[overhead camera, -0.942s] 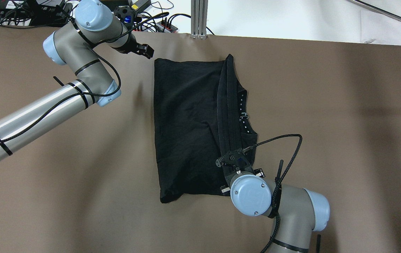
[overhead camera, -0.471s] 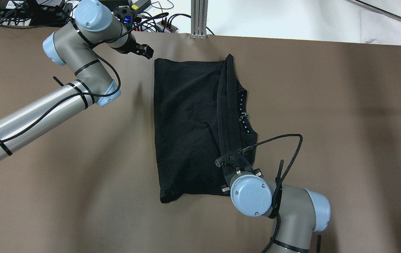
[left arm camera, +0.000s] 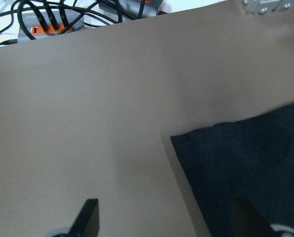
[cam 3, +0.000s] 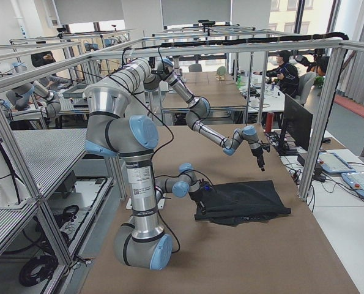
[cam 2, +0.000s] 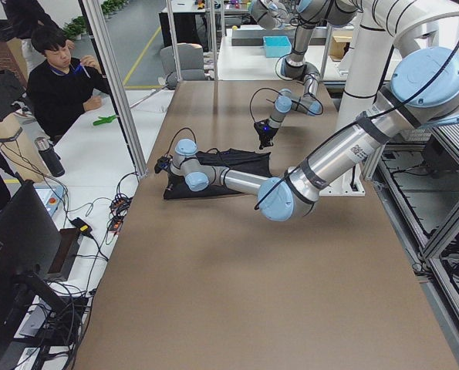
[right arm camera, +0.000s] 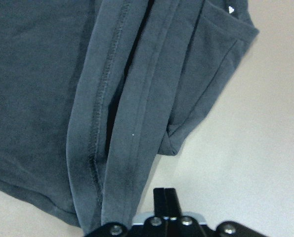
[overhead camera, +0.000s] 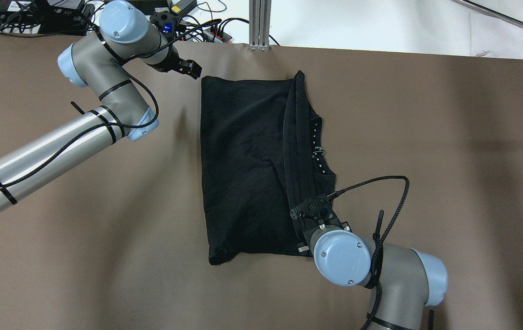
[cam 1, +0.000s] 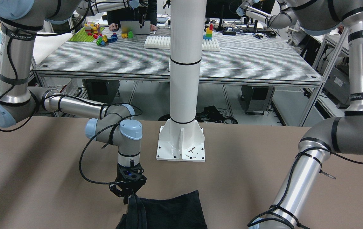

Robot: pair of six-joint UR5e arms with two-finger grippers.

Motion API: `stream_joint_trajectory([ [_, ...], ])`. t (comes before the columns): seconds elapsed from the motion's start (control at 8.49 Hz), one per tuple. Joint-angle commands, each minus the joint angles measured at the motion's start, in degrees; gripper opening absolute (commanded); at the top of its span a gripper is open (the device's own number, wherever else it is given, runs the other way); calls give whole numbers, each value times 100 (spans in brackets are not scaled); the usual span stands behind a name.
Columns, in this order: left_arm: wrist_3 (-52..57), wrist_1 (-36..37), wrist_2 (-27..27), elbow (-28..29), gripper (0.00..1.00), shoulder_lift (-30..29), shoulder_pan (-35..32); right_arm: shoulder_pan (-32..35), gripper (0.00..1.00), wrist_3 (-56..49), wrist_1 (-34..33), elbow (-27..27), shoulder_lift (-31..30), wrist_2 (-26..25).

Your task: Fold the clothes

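Seemingly we have the garment [overhead camera: 243, 160] folded over once, further folds pending, with our left gripper [left arm camera: 166, 219] spread wide and right gripper [right arm camera: 165, 197] pinched together beside its hem [right arm camera: 100, 113].

The garment [overhead camera: 243, 169] lies mid-table [overhead camera: 426, 137] — left gripper [overhead camera: 192, 68] off its far left corner, right gripper [cam 1: 126, 198] at its near right corner.
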Motion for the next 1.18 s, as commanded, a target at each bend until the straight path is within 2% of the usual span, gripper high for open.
stream_joint_trajectory([
  [0.0,-20,0,9,-132,95,106,77,-27,45,224,-14,12,168,12],
  [0.12,-29,0,9,-132,95,106,68,-36,49,452,-32,-76,283,3],
  [0.35,-29,8,0,-132,95,106,77,-44,48,638,12,-767,695,3],
  [0.59,-20,8,0,-132,95,97,77,-36,45,603,29,-841,662,-14],
  [0.71,-20,17,0,-132,95,97,77,-36,42,568,38,-841,662,-6],
  [1.06,-20,17,9,-132,95,97,77,34,24,524,47,-806,662,21],
])
